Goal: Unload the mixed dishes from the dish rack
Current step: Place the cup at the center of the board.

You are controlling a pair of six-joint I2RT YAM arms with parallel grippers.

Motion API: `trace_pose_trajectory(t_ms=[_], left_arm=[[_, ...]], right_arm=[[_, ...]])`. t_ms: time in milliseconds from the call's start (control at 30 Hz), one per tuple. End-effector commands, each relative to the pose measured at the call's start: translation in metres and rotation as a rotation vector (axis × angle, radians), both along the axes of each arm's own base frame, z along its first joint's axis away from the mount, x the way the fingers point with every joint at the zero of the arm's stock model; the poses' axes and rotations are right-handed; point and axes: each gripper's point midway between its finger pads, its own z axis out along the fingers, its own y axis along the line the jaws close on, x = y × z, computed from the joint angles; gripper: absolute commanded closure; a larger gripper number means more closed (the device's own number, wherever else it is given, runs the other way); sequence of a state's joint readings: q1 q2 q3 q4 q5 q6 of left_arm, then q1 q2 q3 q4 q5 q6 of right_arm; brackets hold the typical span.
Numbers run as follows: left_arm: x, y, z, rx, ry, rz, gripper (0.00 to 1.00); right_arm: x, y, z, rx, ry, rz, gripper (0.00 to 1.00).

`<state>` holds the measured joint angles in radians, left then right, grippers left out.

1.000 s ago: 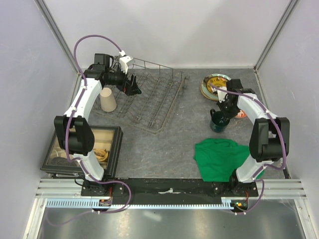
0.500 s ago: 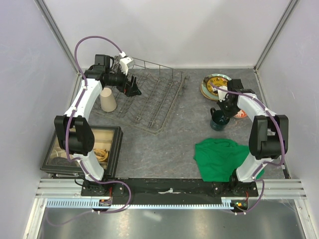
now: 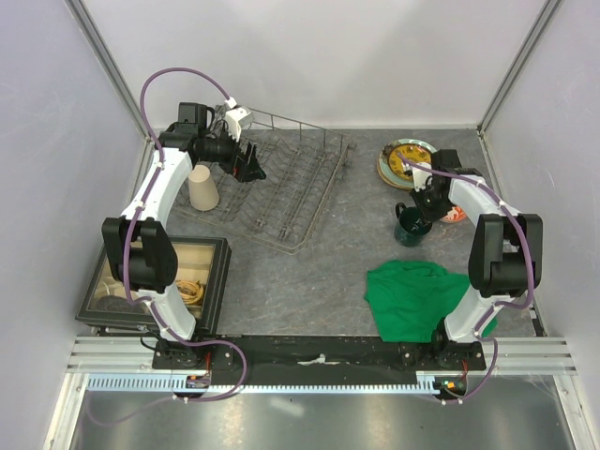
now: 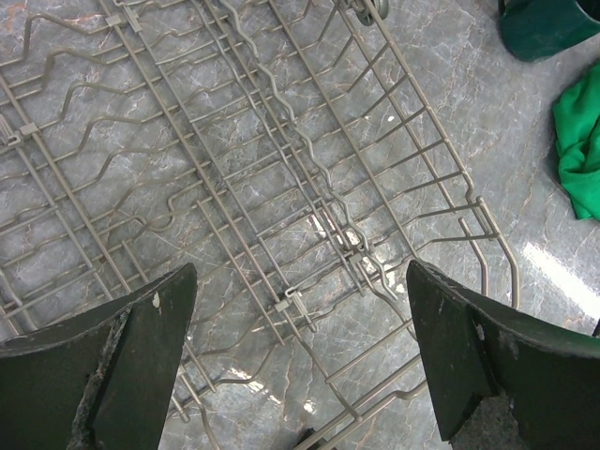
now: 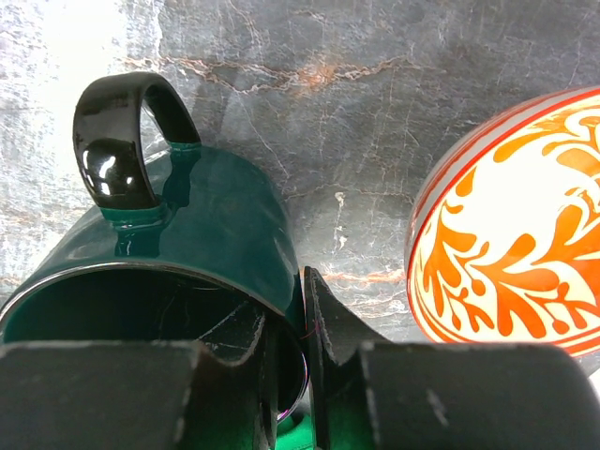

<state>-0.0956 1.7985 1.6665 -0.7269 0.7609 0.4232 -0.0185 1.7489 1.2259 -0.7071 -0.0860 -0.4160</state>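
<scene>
My right gripper (image 5: 289, 323) is clenched on the rim of the dark green ceramic mug (image 5: 216, 216), one finger inside and one outside, with the wall pinched between them. The mug stands upright on the grey marbled tabletop (image 3: 328, 262), well clear of the grey wire dish rack (image 3: 291, 187) and just beside the red-and-white patterned bowl (image 5: 511, 234). I judge this to be the set-down. To do it well I should check that the base sits flat, part my jaws only slightly, and rise straight up so the inner finger doesn't hook the rim or tip the mug into the bowl. My right arm reaches forward with the wrist pointing down. My left gripper (image 4: 300, 281) hangs wide open and holding nothing over bare rack wires, near the tall beige cup (image 3: 203, 188).
</scene>
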Motion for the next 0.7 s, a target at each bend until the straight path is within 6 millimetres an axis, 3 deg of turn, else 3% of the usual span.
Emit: trace_pose_trajectory(t_ms=[0, 267, 667], left_arm=[[0.0, 0.002, 0.004, 0.012, -0.041, -0.03, 0.01], [0.0, 0.003, 0.006, 0.016, -0.046, -0.03, 0.01], [-0.001, 0.003, 0.006, 0.021, -0.045, -0.029, 0.01]], right_arm=[[0.011, -0.004, 0.0, -0.005, -0.032, 0.009, 0.94], [0.016, -0.007, 0.01, -0.007, -0.055, 0.0, 0.7], [0.033, -0.002, 0.058, 0.021, -0.144, -0.008, 0.54]])
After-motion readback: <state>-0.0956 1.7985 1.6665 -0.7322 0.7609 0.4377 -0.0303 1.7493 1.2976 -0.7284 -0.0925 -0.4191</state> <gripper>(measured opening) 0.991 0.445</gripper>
